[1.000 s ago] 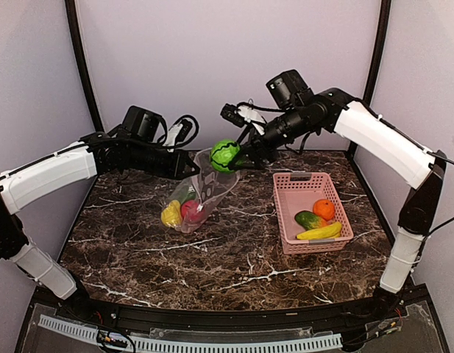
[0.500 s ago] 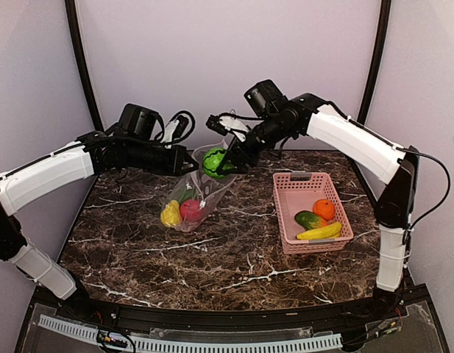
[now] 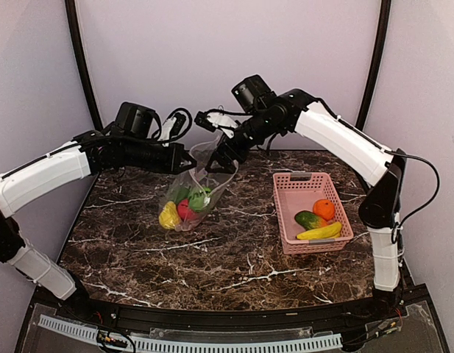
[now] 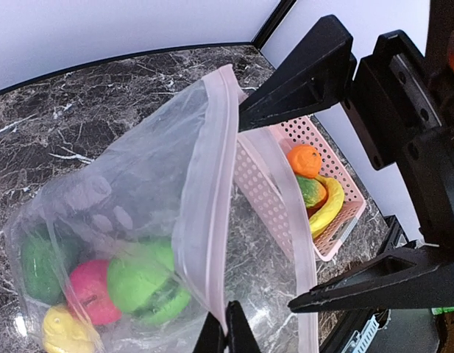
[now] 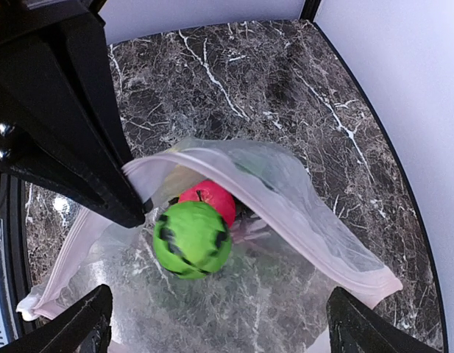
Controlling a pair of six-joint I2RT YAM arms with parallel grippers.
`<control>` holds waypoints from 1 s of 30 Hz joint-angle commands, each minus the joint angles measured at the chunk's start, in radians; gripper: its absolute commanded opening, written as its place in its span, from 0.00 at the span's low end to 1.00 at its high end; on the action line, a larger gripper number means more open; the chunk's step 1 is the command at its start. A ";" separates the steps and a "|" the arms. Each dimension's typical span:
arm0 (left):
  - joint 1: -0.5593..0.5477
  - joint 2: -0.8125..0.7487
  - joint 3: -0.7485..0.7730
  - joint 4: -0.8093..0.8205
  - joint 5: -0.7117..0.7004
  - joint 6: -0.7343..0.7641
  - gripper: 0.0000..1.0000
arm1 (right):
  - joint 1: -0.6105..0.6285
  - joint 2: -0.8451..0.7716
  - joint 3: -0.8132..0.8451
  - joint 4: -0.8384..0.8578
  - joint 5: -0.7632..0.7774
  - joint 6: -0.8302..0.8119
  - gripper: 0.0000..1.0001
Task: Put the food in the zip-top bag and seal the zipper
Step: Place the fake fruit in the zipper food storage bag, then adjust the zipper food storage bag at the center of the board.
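Four food pieces [image 4: 142, 283] lie in the bag [image 3: 193, 193], its mouth clamped in my left gripper [image 3: 188, 165]; my right gripper [image 3: 220, 159] hangs spread above. Orange [image 3: 324, 209], mango [image 3: 309, 219] and banana [image 3: 320, 232] sit in the basket [image 3: 289, 193]; zipper [image 4: 212, 184] unsealed.

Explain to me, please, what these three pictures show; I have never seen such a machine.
These are two robot arms bolted to a marble table. One picture looks down from above and behind them; the other two come from a camera on each wrist. The left pincer is shut on the mouth edge of a clear zip-top bag, holding it up. The right pincer stands wide open above the mouth and holds nothing. Inside the bag lie a green pepper, a red apple and a yellow piece. A pink basket holds an orange, a green piece and a banana.
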 commanded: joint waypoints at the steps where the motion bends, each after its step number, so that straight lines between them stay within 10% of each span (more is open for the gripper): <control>1: 0.001 -0.061 -0.001 0.008 -0.026 -0.004 0.01 | 0.010 -0.069 0.002 -0.008 0.060 -0.020 0.99; 11: 0.003 -0.105 0.278 -0.252 -0.318 0.179 0.01 | -0.135 -0.338 -0.205 0.118 0.322 -0.087 0.99; 18: 0.002 0.011 0.139 -0.301 -0.096 0.122 0.01 | -0.253 -0.434 -0.480 0.158 0.251 -0.111 0.99; 30: 0.002 0.011 0.444 -0.327 -0.196 0.227 0.01 | -0.327 -0.519 -0.615 0.210 0.289 -0.131 0.99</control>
